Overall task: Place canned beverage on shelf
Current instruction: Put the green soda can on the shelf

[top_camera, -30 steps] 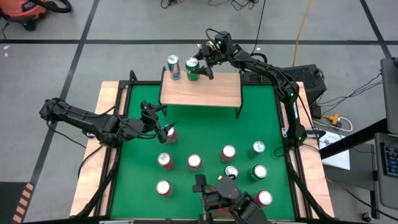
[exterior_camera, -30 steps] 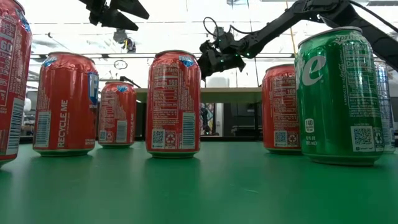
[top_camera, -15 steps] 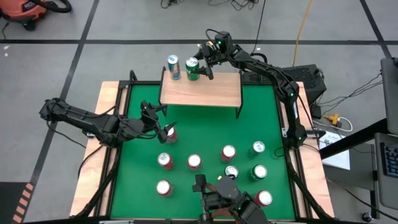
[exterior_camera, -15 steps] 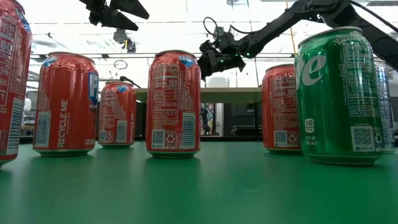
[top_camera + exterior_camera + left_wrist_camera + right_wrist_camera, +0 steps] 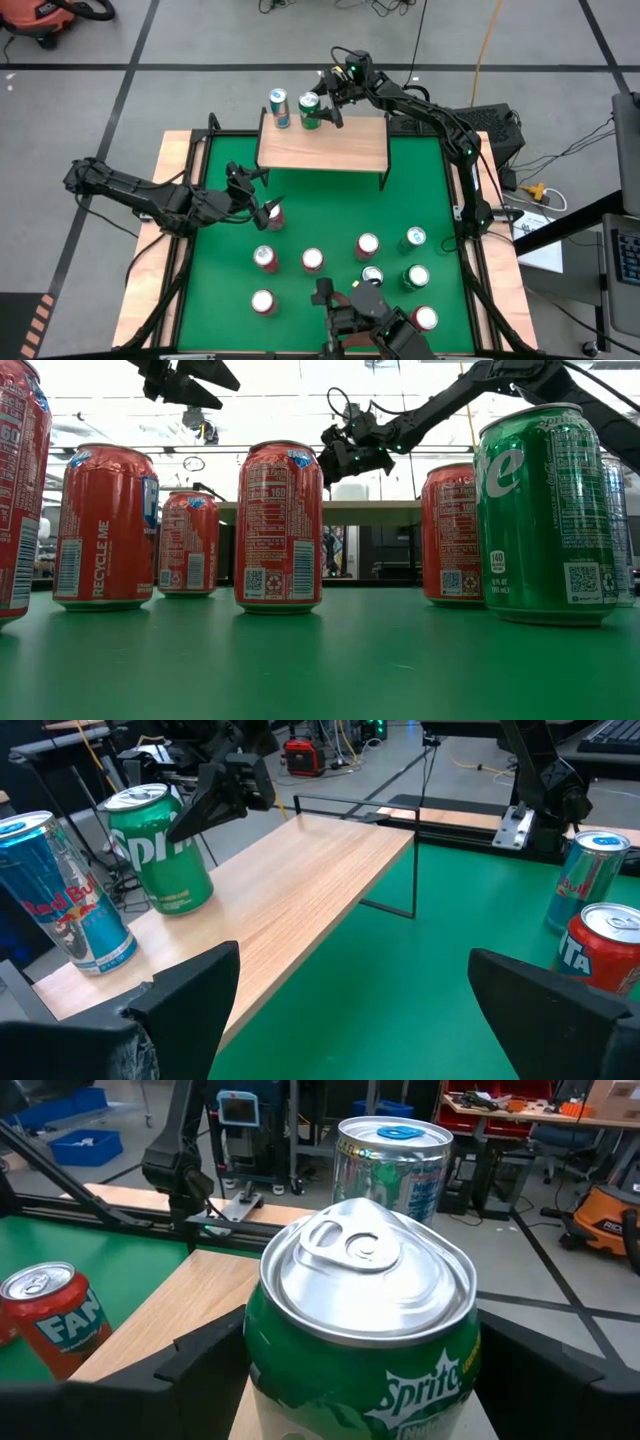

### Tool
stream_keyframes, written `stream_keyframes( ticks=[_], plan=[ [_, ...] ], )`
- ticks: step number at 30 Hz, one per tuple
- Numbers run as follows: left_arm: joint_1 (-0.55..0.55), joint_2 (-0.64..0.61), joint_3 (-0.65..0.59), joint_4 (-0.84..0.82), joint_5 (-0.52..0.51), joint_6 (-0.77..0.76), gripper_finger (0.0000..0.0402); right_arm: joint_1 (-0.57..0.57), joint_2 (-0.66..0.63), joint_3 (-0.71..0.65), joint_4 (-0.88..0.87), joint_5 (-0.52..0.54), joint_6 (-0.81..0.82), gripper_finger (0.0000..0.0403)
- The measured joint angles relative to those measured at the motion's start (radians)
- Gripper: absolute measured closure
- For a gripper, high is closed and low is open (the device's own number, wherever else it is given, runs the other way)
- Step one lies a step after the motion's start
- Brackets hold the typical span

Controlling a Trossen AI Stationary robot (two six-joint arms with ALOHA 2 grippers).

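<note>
Shelf: wood-top shelf (image 5: 323, 144) at far edge of green bench (image 5: 330, 210), thin black legs.
On shelf: green soda can (image 5: 311, 111) upright at far left corner; blue-silver energy can (image 5: 279, 107) just beside it, nearer the shelf's left end.
Bench cans: red cans and others stand in a cluster on near half, e.g. red can (image 5: 313, 260), green-label can (image 5: 416, 238); one red can on the shelf side of them.
Red can by left arm: red can (image 5: 273, 214) just in front of left gripper, apart from it.
Right gripper: right gripper (image 5: 322, 106) at green soda can on shelf; fingers (image 5: 205, 1348) flank both sides of can. Jaws wide-ish around it; cannot tell if pads touch or have let go. Can sits flat on the wood.
Left gripper: left gripper (image 5: 256, 195) over left-mid bench, facing shelf; jaws wide, holds nothing.
In the way: energy can close to green soda can; right arm spans over shelf's far right corner.
</note>
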Motion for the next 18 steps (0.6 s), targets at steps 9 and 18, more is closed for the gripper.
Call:
stream_keyframes(
  ticks=[9, 18],
  plan=[
    [0.0, 0.0, 0.0, -0.002, 0.0, -0.002, 0.0009, -0.001, 0.0, -0.001, 0.004, 0.016, 0.044, 0.008],
    [-0.007, 0.012, -0.003, -0.006, 0.011, -0.009, 0.0009, -0.001, -0.001, -0.001, 0.006, 0.023, 0.068, 0.008]
  ],
)
